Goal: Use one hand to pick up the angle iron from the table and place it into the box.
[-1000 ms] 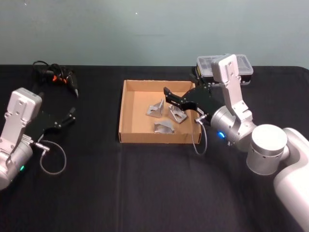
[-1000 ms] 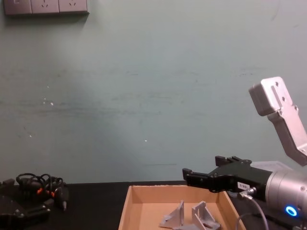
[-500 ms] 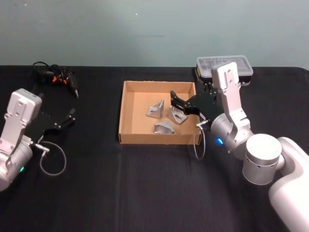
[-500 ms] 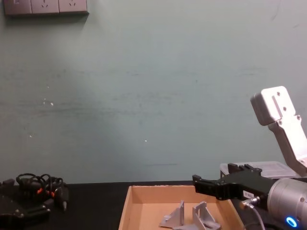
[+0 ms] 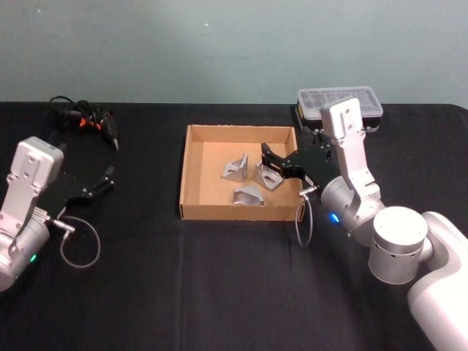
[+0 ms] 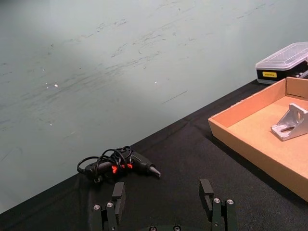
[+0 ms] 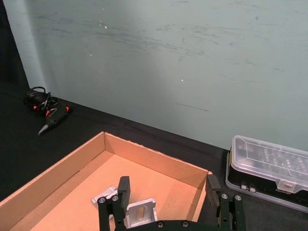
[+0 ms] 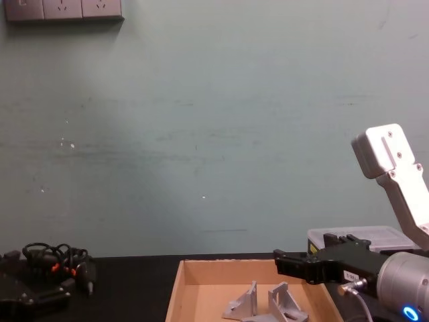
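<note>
While the right tool (image 5: 269,161) hangs open over the box (image 5: 191,164), three angle irons (image 5: 254,178) lie just below

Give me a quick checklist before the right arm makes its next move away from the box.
1. Right gripper empty, fingers apart: ok.
2. Three angle irons lying inside the box: ok.
3. More angle iron left on the table: none seen.
4. Plastic case behind the right arm, apart from the box: ok.
5. Left gripper parked at the table's left, open: ok.
</note>
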Action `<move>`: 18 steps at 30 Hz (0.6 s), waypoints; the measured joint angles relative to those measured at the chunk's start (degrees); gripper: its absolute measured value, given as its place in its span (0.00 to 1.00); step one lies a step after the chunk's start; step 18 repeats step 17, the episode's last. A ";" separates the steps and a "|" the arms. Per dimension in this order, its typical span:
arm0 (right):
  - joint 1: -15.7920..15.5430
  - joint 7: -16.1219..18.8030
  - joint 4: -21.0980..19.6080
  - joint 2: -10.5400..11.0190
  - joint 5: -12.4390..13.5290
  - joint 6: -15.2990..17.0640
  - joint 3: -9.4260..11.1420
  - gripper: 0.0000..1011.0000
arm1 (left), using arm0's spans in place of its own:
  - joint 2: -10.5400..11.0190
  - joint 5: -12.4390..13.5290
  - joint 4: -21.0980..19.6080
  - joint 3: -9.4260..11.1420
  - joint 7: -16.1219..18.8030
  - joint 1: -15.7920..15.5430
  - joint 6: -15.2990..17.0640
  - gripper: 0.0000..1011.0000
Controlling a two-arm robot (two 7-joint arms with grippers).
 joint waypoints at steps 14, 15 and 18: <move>0.13 -0.01 0.20 0.02 0.02 -0.37 -0.18 0.99 | 0.00 0.00 0.00 0.00 0.00 0.00 0.00 1.00; 0.13 -0.01 0.21 0.03 0.02 -0.39 -0.19 0.99 | 0.00 0.00 0.00 0.00 0.00 0.00 0.00 1.00; 0.14 -0.01 0.22 0.03 0.02 -0.41 -0.20 0.99 | 0.00 0.00 0.00 0.00 0.00 0.00 0.00 1.00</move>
